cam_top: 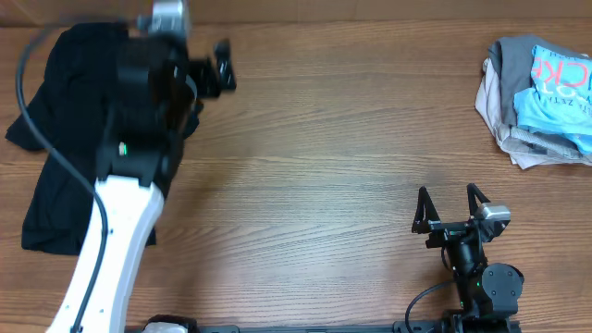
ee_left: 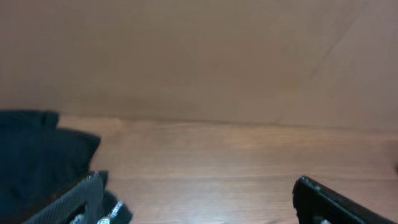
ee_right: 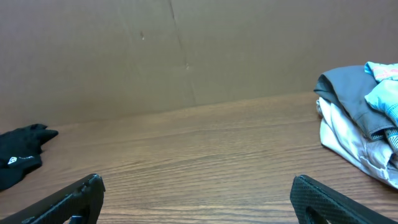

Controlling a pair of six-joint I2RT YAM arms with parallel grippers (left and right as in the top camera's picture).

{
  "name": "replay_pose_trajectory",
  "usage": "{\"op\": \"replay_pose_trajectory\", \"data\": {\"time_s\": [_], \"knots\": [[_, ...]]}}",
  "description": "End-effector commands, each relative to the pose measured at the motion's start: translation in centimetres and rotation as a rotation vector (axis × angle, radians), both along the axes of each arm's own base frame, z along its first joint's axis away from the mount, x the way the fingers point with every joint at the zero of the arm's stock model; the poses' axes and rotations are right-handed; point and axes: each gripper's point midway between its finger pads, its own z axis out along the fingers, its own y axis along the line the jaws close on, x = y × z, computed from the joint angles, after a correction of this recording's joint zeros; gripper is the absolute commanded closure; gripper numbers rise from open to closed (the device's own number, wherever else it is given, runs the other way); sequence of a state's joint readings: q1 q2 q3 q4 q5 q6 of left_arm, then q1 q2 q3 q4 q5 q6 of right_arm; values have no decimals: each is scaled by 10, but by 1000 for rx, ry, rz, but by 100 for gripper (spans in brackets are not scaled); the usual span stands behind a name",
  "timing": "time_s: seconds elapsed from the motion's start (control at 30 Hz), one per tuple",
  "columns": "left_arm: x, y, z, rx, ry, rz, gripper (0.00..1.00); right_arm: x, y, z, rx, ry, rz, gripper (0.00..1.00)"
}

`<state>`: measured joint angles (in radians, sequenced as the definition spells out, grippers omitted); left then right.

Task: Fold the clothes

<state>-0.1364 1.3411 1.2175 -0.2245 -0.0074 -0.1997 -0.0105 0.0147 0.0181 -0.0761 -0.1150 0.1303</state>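
Observation:
The clothes, a light blue T-shirt [cam_top: 558,91] with white print, lie bunched on top of a pile at the far right of the table; in the right wrist view its edge [ee_right: 384,93] shows at the right. My right gripper [cam_top: 448,192] stands open near the front edge, left of that pile, with only bare wood between its jaws [ee_right: 198,186]. My left gripper [cam_top: 225,67] is open at the back left, just right of a black shirt, and holds nothing [ee_left: 199,186].
A black shirt [cam_top: 65,139] lies crumpled at the far left under my left arm, also visible as a dark heap [ee_left: 31,149] and a dark patch [ee_right: 18,155]. Grey [cam_top: 509,55] and beige [cam_top: 499,104] garments lie under the blue shirt. A brown wall [ee_right: 186,50] backs the table.

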Motion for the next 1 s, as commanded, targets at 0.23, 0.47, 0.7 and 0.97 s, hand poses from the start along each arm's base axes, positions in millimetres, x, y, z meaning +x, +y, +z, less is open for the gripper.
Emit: {"op": "replay_pose_trajectory", "data": {"time_s": [0.23,0.47,0.7,0.97], "knots": [[-86,38,-92,-29,-84,5,0,0,0,-2,2,-5,-1,0],[-134,51,-119,-27,-190,47,0,0,0,-2,2,-5,-1,0],[-162,53,-122,-19,-293,62,0,0,0,-2,2,-5,-1,0],[-176,53,-141,-35,-337,68,0,0,0,-2,3,-5,-1,0]]}}
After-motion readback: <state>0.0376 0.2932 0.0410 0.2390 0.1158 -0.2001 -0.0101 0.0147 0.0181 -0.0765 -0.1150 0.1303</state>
